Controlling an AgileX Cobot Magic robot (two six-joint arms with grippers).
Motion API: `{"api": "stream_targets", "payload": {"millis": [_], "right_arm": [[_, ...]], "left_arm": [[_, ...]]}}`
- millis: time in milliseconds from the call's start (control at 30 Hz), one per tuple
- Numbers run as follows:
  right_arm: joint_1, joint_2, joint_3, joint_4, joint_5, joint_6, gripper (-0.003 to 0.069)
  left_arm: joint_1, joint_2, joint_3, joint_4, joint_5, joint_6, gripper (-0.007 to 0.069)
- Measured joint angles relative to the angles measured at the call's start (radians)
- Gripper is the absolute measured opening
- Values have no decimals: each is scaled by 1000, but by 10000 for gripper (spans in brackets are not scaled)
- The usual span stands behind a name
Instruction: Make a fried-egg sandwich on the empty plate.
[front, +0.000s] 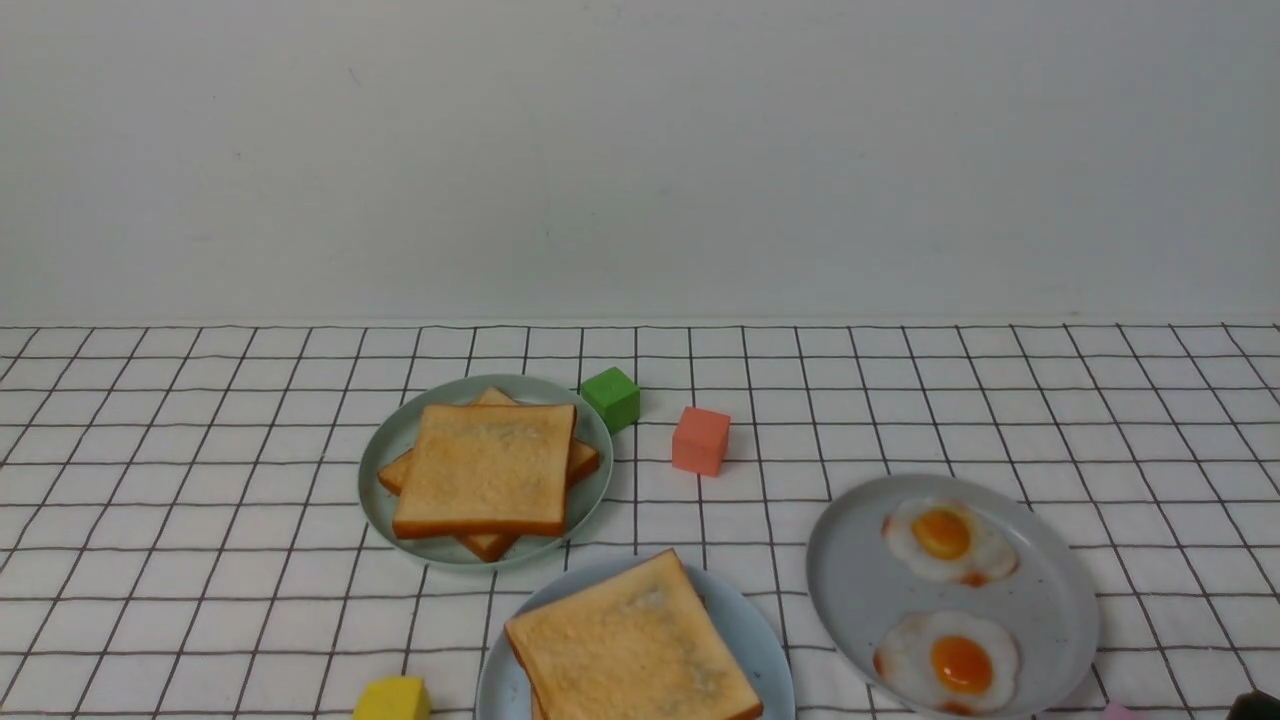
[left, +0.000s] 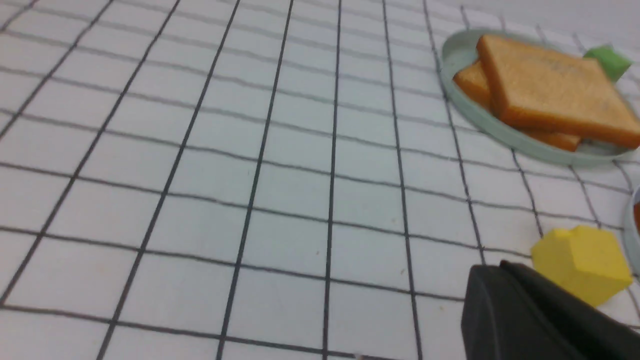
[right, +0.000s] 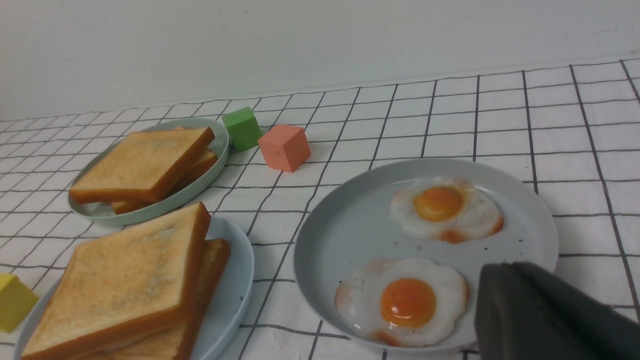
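At the near edge of the worktop (front: 1000, 400), both arms sat low and almost out of the front view. The left end effector (left: 530, 320) showed only as a dark closed wedge in its wrist view, empty, just beside the yellow wooden block (left: 582, 262) without clearly touching it. The right end effector (right: 545, 315) was likewise shut and empty, its dark tip overlapping the near rim of the round grey speckled plate (right: 350, 225); whether it touched the rim could not be told. That plate held two toy fried eggs (right: 445, 210), apart from each other.

Left of it, the round pale-blue plate (front: 745, 630) was cut off by the frame's bottom edge and carried the fried-egg sandwich (front: 630, 650): two golden-brown toast slices stacked, the top one skewed. Any egg between them was hidden.

Farther back, the sage-green plate (front: 400, 440) held more stacked toast slices (front: 485, 470), with a green cube (front: 611, 397) touching its rim and a salmon-pink cube (front: 700, 440) near. Broad bare checked cloth lay to the far left, right and rear.
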Motion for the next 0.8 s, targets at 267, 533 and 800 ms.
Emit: {"api": "stream_targets", "payload": {"millis": [267,533,800], "right_arm": [[0,0,0,0,0,0,15],[0,0,0,0,0,0,17],[0,0,0,0,0,0,22]], "left_arm": [[41,0,8,-63,-44,164,-13],[108,0,8,-71,-51,168,-13],[108,0,8,-71,-52,171,-13]]}}
